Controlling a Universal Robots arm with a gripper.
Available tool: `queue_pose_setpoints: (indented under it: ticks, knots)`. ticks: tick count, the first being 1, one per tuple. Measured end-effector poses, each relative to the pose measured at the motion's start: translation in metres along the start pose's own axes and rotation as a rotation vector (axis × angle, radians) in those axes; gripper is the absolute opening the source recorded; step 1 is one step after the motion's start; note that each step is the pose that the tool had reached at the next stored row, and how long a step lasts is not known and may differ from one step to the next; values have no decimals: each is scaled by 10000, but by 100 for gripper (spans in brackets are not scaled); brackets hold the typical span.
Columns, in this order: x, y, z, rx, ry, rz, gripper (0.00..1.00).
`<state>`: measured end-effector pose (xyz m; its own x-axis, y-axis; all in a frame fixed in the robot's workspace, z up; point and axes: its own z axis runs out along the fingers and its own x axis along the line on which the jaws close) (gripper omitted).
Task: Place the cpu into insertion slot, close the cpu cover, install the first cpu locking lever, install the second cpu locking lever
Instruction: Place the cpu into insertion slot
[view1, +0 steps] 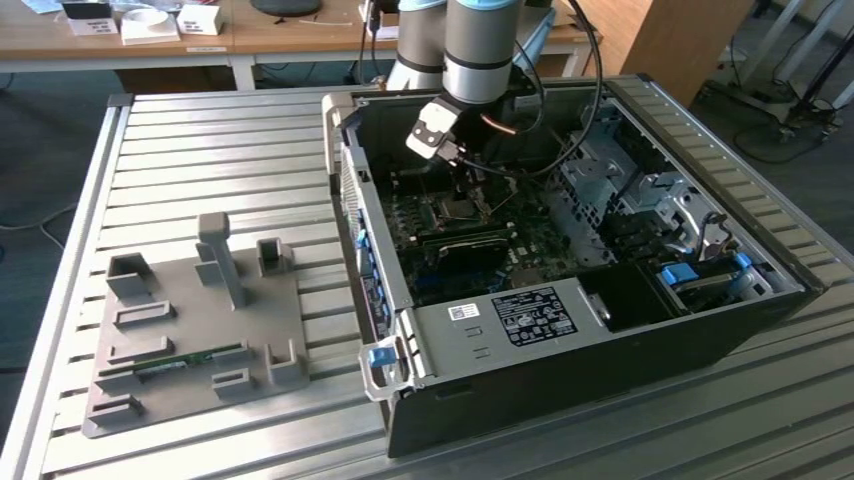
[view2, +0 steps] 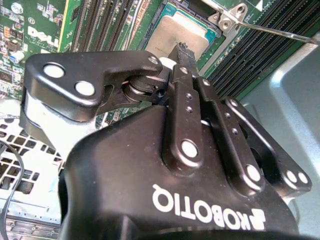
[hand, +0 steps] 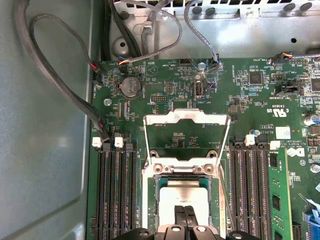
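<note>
Upper centre of the exterior view: black claw (hand: 184, 210) pressed together, tip on the silvery-grey square cpu (hand: 175, 192), which sits in the dark metal-rimmed insertion slot (hand: 155, 196). Placing looks done. The silver frame cpu cover (hand: 186, 118) stands open, not yet closed.

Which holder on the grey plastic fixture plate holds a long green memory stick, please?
The long low holder by the grey plastic fixture plate's near edge; the others look empty.

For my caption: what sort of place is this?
Likely a robotics lab: an open computer case lies on a slatted metal table, and a robot arm reaches into it.
</note>
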<state>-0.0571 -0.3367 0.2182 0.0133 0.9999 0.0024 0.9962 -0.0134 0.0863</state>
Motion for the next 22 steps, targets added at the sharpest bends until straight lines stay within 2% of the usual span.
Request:
queue_pose_setpoints:
  ticks: [9,12,13,22]
  knots:
    - [0,-1,27,-1,-10,126,11]
    - [0,-4,58,-1,-8,127,11]
    - [0,-7,93,-1,-3,128,11]
    - [0,-3,100,0,16,129,11]
